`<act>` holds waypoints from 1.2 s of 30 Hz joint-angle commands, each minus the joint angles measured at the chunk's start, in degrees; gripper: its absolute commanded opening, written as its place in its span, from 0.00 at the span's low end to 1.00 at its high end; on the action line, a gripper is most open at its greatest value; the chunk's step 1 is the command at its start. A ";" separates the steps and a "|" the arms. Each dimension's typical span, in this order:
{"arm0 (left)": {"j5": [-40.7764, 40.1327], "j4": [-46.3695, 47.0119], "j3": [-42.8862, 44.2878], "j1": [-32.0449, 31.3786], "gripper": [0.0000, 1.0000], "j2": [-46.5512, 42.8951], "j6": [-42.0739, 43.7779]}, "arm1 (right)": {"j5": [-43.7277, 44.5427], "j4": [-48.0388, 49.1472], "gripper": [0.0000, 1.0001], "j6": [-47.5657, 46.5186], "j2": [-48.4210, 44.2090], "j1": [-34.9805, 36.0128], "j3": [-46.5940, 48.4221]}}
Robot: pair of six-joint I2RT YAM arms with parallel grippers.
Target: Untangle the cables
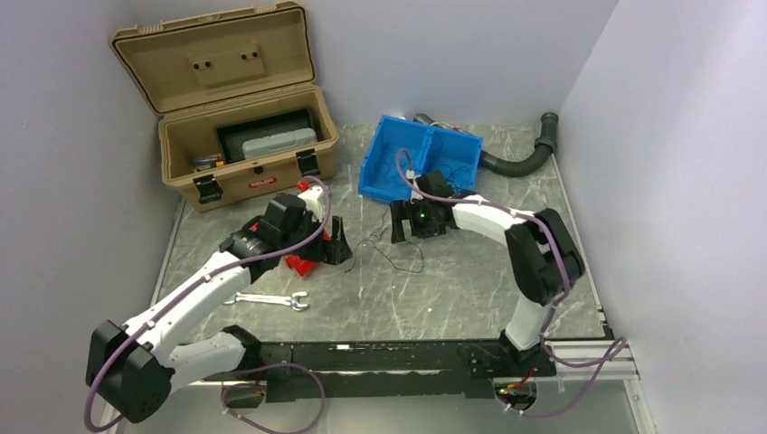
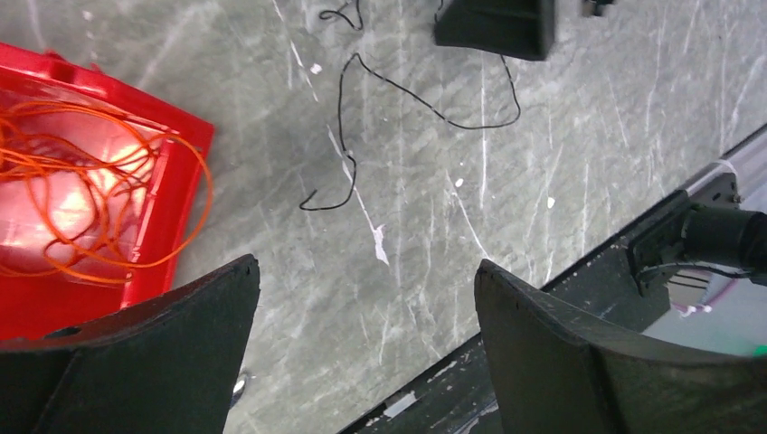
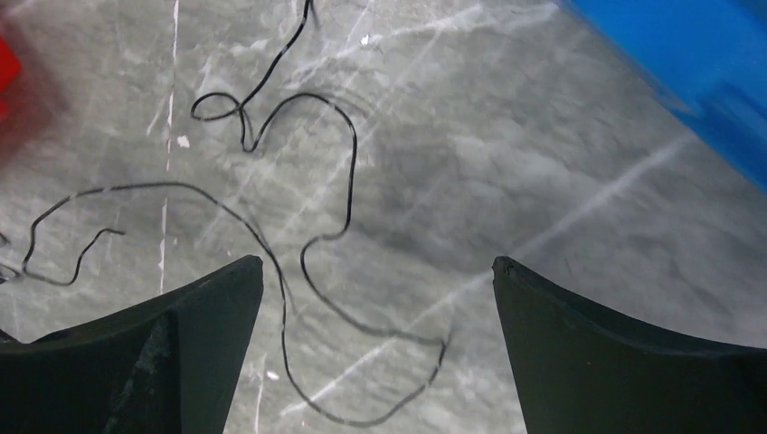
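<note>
Lying loose on the table (image 1: 506,280), the black wire (image 3: 351,181) sits directly beneath the right gripper (image 3: 377,267), with one loop passing under the gap between its spread fingers and the rest trailing ahead of the fingertips and off toward its left finger. No single straight axis exists: the strand meanders in open curves, its general run leading forward and away from that gripper. From the left gripper (image 2: 366,271) the same black wire (image 2: 341,117) lies ahead of the fingertips and clear of them, so the right arm is judged the nearer one for a pick. Both grippers are released, jaws wide apart, holding nothing. The orange wires (image 2: 81,190) lie coiled in the red bin (image 2: 181,136), just beside the left gripper's left finger; one loop hangs over the bin wall. No blue strand can be made out. A blue bin (image 1: 389,167) stands just beyond the right gripper (image 1: 407,226). Beyond the left gripper (image 1: 336,246) stands an open tan case (image 1: 244,172); a small red label on its front wall carries writing too small to read. A wrench (image 1: 269,300) lies behind the left gripper, toward the arm bases. No other writing is legible.
</note>
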 commanded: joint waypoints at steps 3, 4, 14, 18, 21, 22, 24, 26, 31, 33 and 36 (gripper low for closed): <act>6.53 7.44 -1.76 1.25 0.85 1.60 -2.82 | -9.63 7.64 1.00 0.13 7.37 0.08 5.44; 6.90 8.07 -2.32 1.33 0.84 2.01 -2.91 | -10.38 8.03 1.00 0.23 7.93 0.14 5.61; 10.05 9.90 -3.30 4.02 0.82 5.36 -2.42 | -1.27 1.30 1.00 -6.05 9.00 8.96 8.20; 8.22 7.32 -1.66 5.19 0.83 3.69 -0.71 | 3.73 -0.50 0.99 -6.54 10.30 12.08 9.07; 7.36 5.68 -0.82 6.19 0.84 2.52 0.38 | 13.08 -3.61 0.90 -5.44 12.85 14.87 11.05; 7.11 5.26 -0.69 6.47 0.85 2.10 0.68 | 16.77 -4.90 0.84 -5.41 14.02 15.99 12.00; 6.95 4.53 -0.46 7.22 0.85 1.42 1.08 | 24.20 -6.86 0.66 -3.78 16.11 17.37 13.88; 7.01 3.92 -0.13 7.63 0.85 0.81 1.32 | 27.38 -7.14 0.40 -2.37 16.97 18.10 14.13; 6.50 2.07 0.86 8.36 0.85 -0.81 2.22 | 31.53 -3.86 0.00 0.59 12.24 18.58 10.42; 6.03 1.15 1.23 8.60 0.85 -1.40 2.71 | 33.32 -2.31 0.00 1.14 8.30 18.36 8.50; 5.61 0.57 1.66 8.83 0.85 -2.22 3.02 | 32.76 -1.44 0.00 1.79 1.78 16.83 6.66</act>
